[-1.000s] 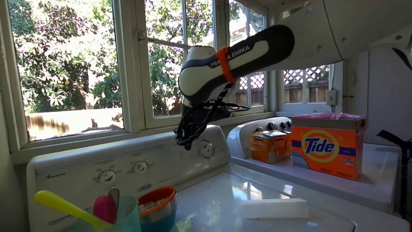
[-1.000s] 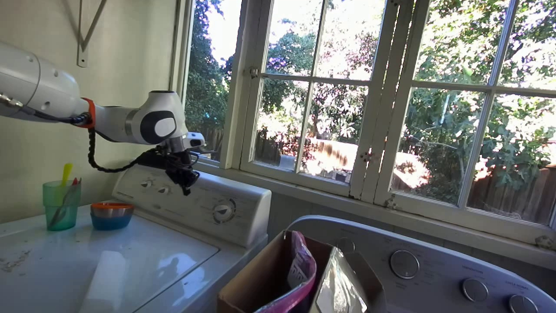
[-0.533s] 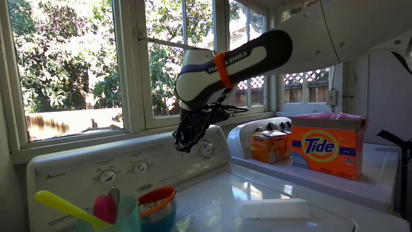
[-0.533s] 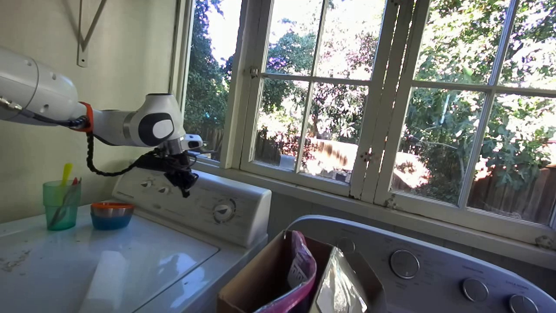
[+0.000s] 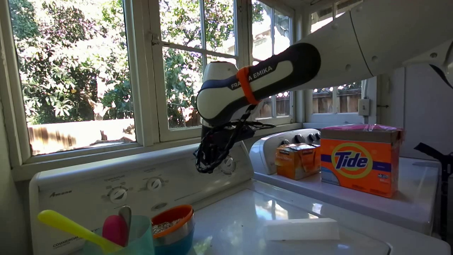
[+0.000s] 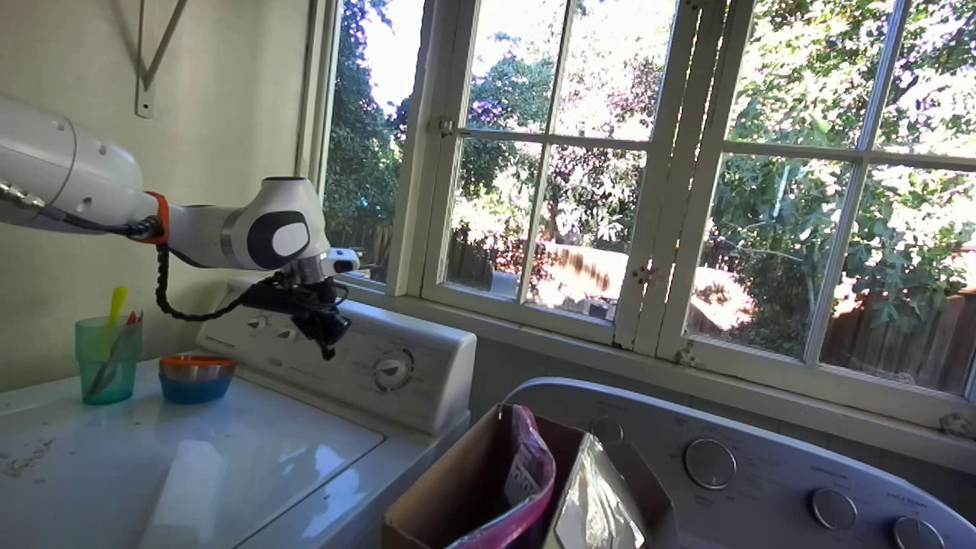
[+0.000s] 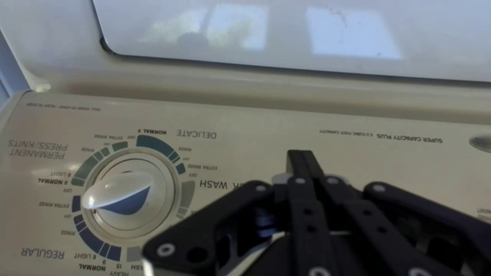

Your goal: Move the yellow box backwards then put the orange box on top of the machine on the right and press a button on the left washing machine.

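My hand (image 7: 300, 153), its two fingers (image 7: 294, 165) together along a narrow seam, hangs before the control panel (image 7: 264, 147) of the left washing machine (image 5: 86, 187); whether they touch the panel I cannot tell. In the wrist view, where the lettering stands upside down, the large dial (image 7: 122, 195) lies to the left of my fingers, apart from them. My arm (image 6: 198, 232), circled by an orange band (image 6: 162, 217) and carrying a braided cable (image 6: 162, 286), leads back from the hand. On that machine's surface (image 5: 219, 216), well apart from my hand, stand a green cup (image 6: 85, 358) with utensils (image 5: 76, 225) leaning in it and, near the cup, an orange-rimmed bowl (image 6: 197, 386). Farther out, the orange box (image 5: 355, 164), marked Tide, stands upright on the right machine (image 5: 417, 180), and the smaller yellow-orange box (image 5: 297, 162) stands just beside it, close to that machine's console (image 5: 263, 152); whether the two boxes touch I cannot tell. In both exterior views, windows (image 6: 557, 139) line the wall behind the machines.
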Available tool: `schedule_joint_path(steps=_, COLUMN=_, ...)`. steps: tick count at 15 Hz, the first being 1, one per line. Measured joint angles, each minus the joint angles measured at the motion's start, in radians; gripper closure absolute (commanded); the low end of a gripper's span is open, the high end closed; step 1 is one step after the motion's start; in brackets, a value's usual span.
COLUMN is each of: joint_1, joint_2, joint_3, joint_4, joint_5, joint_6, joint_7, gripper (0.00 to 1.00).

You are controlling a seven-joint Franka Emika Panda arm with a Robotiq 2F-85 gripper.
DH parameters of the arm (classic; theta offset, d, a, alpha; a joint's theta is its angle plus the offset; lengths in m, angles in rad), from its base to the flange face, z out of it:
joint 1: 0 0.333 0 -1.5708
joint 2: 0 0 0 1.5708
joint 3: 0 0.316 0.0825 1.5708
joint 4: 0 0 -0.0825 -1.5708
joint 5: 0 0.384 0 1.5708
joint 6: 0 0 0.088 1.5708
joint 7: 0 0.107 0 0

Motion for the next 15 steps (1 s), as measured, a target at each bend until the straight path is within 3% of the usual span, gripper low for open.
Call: schedule_joint_path(steps=15, joint_1=-0.016, joint_2=0.017, joint_3=0.0, joint_4=0.004, joint_5=0.001, joint_6=-0.004, joint_7=-0.001, gripper=1.0)
